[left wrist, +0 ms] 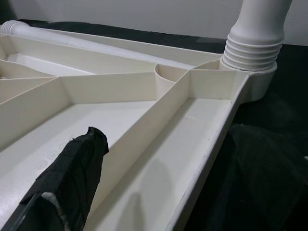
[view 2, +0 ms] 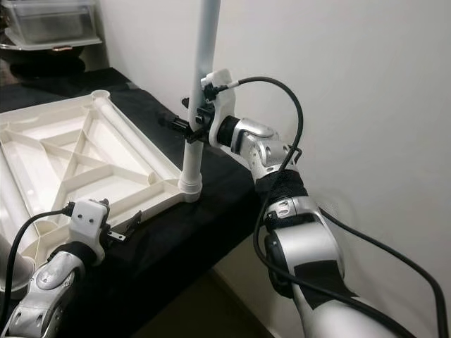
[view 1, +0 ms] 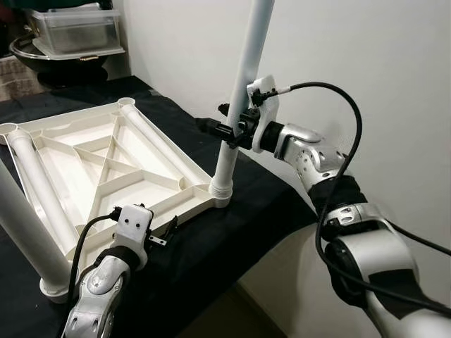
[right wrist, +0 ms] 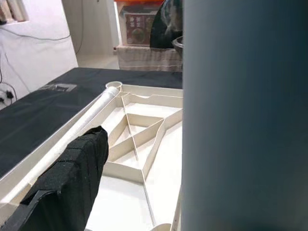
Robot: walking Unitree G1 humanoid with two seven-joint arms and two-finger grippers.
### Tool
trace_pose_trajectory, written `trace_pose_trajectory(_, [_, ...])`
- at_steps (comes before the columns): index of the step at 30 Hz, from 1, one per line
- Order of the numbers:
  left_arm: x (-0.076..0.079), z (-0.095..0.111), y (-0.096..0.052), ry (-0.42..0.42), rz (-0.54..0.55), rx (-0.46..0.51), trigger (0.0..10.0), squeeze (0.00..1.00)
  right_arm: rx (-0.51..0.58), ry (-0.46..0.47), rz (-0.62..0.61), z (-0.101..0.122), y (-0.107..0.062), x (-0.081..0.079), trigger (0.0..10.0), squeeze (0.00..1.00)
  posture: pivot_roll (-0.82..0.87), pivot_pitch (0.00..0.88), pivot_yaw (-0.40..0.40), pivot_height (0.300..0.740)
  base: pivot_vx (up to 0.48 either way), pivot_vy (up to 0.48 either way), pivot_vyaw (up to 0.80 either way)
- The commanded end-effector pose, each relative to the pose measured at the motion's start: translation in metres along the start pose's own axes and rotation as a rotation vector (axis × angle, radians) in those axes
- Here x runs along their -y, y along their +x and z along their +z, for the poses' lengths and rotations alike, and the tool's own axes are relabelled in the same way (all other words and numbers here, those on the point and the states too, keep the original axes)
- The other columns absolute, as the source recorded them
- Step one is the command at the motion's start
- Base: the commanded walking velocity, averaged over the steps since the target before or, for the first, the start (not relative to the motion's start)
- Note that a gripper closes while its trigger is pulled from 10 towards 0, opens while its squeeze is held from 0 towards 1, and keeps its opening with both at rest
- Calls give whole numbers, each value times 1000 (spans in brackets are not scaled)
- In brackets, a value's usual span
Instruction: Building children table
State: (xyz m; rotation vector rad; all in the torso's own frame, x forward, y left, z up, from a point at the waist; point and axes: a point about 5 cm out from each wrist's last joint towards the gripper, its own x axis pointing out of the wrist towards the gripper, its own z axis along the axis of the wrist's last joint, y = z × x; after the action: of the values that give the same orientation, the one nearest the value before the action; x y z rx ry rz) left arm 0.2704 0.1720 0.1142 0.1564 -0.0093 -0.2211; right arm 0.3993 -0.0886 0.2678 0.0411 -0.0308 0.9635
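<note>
The right gripper [view 1: 227, 131] is open around the upright leg [view 1: 243, 83], its black fingers spread about the white tube about midway between the socket and the top of the frame. In the right wrist view one taped finger [right wrist: 72, 180] lies beside the leg, which stands close and blurred against the lens. The leg rises straight from the near right corner of the tabletop [view 1: 106, 169], its ribbed collar [view 1: 221, 188] seated in the corner socket.

The left gripper [view 1: 163, 232] is down at the near edge of the tabletop, just beside the rim; whether its fingers are spread or pressed together cannot be told. The left wrist view shows one taped finger [left wrist: 72, 178] over a ribbed compartment, looking along the rim toward the collar [left wrist: 252, 48].

The tabletop lies upside down on a black cloth [view 1: 232, 225], its underside ribs forming triangular cells. Two loose legs lie in it: one [view 1: 151, 134] along the far right side, one [view 1: 42, 190] along the left side. Another leg [view 1: 25, 225] stands in the near left corner, tilted across the frame.

Beyond the cloth, a clear plastic bin [view 1: 74, 28] sits in the far left corner. A white wall [view 1: 366, 56] runs behind the right arm.
</note>
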Motion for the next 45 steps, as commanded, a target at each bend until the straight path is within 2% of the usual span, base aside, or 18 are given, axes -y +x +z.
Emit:
trace_pose_trajectory(1, [-3, 0, -2, 15, 1, 1, 10000, 0, -26, -40, -10, 1, -1, 5, 4392, 0, 68, 0, -166, 740, 0, 0, 0])
trace_pose_trajectory(2, [-3, 0, -2, 15, 1, 1, 10000, 0, -26, -40, -10, 1, -1, 5, 4392, 0, 68, 0, -166, 740, 0, 0, 0])
trace_pose_trajectory(3, [-3, 0, -2, 15, 2, 1, 10000, 0, -30, -43, -10, 0, -1, 6, 3451, 0, 68, 0, -166, 740, 0, 0, 0])
trace_pose_trajectory(4, [-2, 0, -2, 14, 3, 1, 10000, 0, -35, -48, -2, -1, -1, 7, 0, 0, 71, 0, -168, 740, 0, 0, 0])
trace_pose_trajectory(12, [-1, -1, -3, 13, 1, -2, 10000, 0, -51, -61, -16, -5, -3, 11, 0, 0, 71, 0, -169, 740, 0, 0, 0])
trace_pose_trajectory(17, [-1, -1, -4, 11, -1, -1, 10000, 0, -47, -31, -94, -10, -3, 15, 0, 0, 73, 0, -169, 740, 0, 0, 0])
trace_pose_trajectory(20, [0, -1, -4, 11, -4, 0, 10000, 0, -63, 4, -204, -17, -2, 19, 0, 0, 71, 0, -168, 740, 0, 0, 0])
trace_pose_trajectory(21, [0, -2, -4, 10, -5, -1, 10000, 0, -134, 41, -382, -33, -2, 23, 0, 0, 68, 0, -166, 740, 0, 0, 0])
trace_pose_trajectory(23, [0, -2, -4, 10, -5, -1, 10000, 0, -134, 41, -382, -33, -2, 23, 0, 0, 68, 0, -166, 740, 0, 0, 0])
trace_pose_trajectory(25, [0, -2, -4, 9, -5, -2, 10000, 0, -192, 71, -499, -49, 0, 22, 0, 0, 61, 0, -157, 740, 0, 0, 0])
trace_pose_trajectory(26, [0, -2, -4, 9, -5, -2, 10000, 0, -192, 71, -499, -49, 0, 22, 0, 0, 61, 0, -157, 740, 0, 0, 0])
trace_pose_trajectory(28, [2, -1, -2, 7, -12, -1, 10000, 0, -230, 122, -584, -65, 7, 13, 0, 0, 54, 0, -147, 740, 0, 0, 0])
trace_pose_trajectory(30, [2, -1, -2, 7, -12, -1, 10000, 0, -230, 122, -584, -65, 7, 13, 0, 0, 54, 0, -147, 740, 0, 0, 0])
trace_pose_trajectory(32, [4, 0, 1, 8, -26, 2, 10000, 0, -246, 199, -702, -79, 22, -4, 0, 0, 48, 0, -142, 740, 0, 0, 0])
trace_pose_trajectory(33, [4, 0, 1, 9, -26, 3, 10000, 0, -249, 214, -738, -82, 25, -7, 0, 0, 47, 0, -144, 740, 0, 0, 0])
trace_pose_trajectory(43, [4, 0, 0, 9, -20, 5, 10000, 0, -283, 272, -833, -92, 33, -21, 0, 0, 55, 0, -153, 740, 0, 0, 0])
trace_pose_trajectory(44, [4, -1, 0, 7, -20, 5, 10000, 0, -274, 280, -809, -91, 37, -24, 10000, 0, 55, 0, -153, 740, 0, 0, 0])
trace_pose_trajectory(45, [5, -1, -1, 6, -20, 4, 10000, 0, -269, 270, -798, -89, 39, -26, 10000, 0, 53, 0, -152, 740, 0, 0, 0])
